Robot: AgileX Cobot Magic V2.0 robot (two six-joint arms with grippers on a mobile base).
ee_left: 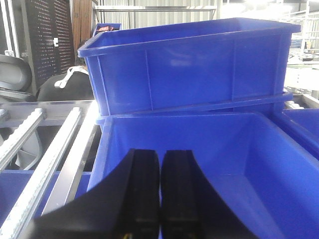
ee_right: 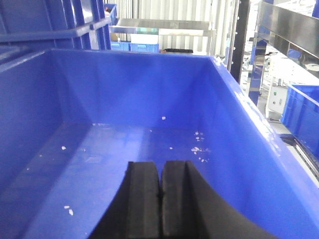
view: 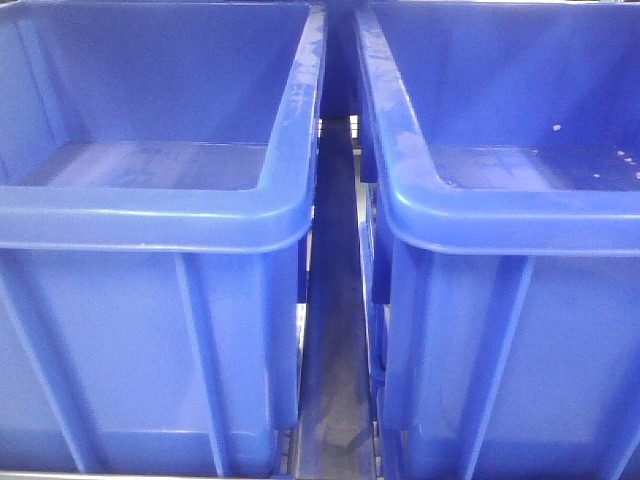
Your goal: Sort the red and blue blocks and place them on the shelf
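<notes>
Metal shelf, two blue bins side by side, narrow gap between

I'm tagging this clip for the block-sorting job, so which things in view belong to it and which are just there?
Part of the job:
left gripper, jaws closed, nothing held
right gripper, jaws closed, nothing held
No red or blue block shows in any view.

Just there:
left bin
right bin
stacked upper bin
white specks on the right bin's floor
metal rails
</notes>
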